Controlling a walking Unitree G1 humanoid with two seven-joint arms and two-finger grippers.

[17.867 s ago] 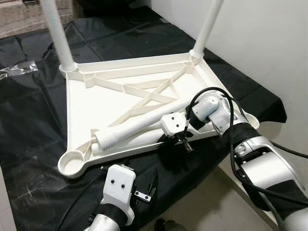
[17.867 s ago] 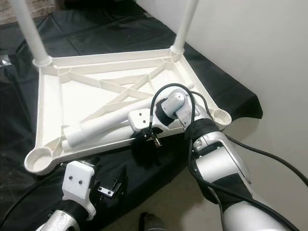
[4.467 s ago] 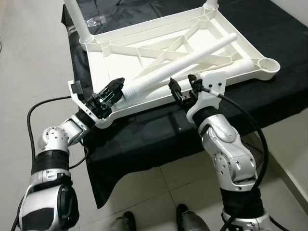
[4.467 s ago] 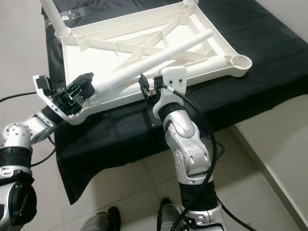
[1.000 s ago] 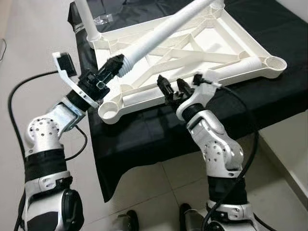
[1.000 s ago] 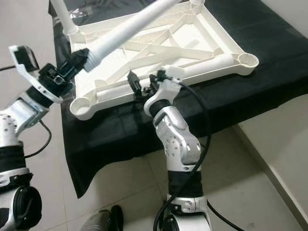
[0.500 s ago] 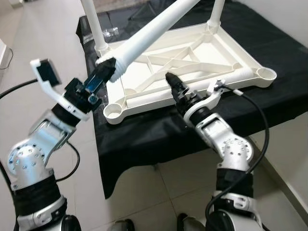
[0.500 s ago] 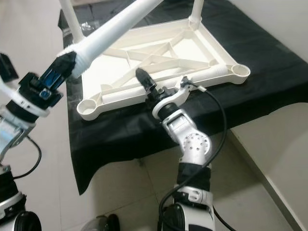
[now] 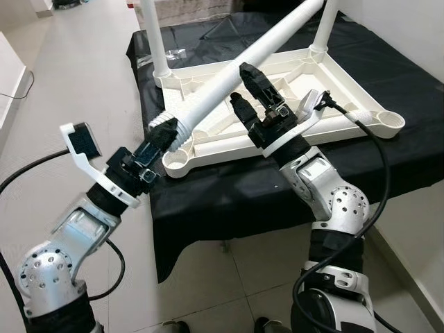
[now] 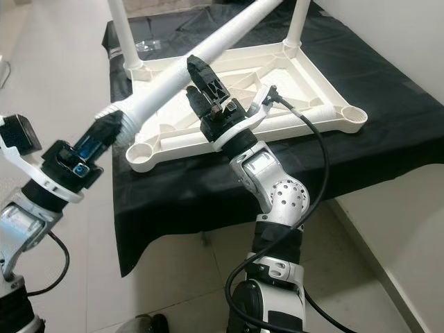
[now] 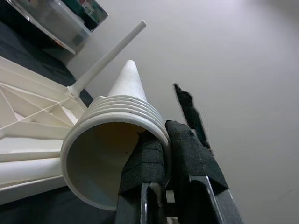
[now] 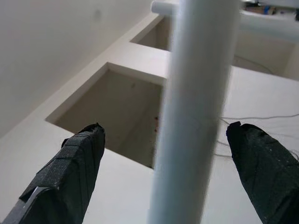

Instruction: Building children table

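Observation:
The white children's table top (image 9: 361,90) lies upside down on a black cloth. Two legs (image 9: 157,38) stand screwed in at its far corners. My left gripper (image 9: 164,136) is shut on the ribbed open end of a loose white leg (image 9: 236,66), which slants up and away over the top. In the left wrist view one finger (image 11: 147,161) sits inside the leg's hollow end (image 11: 100,154) and the other outside. My right gripper (image 9: 248,95) stands open around the leg's middle, with the shaft (image 12: 196,107) between its fingers (image 12: 70,172). Below the ribbed end is a bare corner socket (image 9: 176,164).
Another loose leg (image 10: 312,114) lies inside the top along its near rim. The near right corner socket (image 9: 391,123) is bare. The black cloth (image 9: 229,201) hangs over the table's front edge. Tiled floor (image 9: 76,83) spreads to the left. A clear plastic bag (image 9: 177,53) lies at the back.
My right gripper has risen from the top's near rim and now straddles the raised leg. My left gripper has brought the ribbed end higher, above the near left socket. The camera has shifted.

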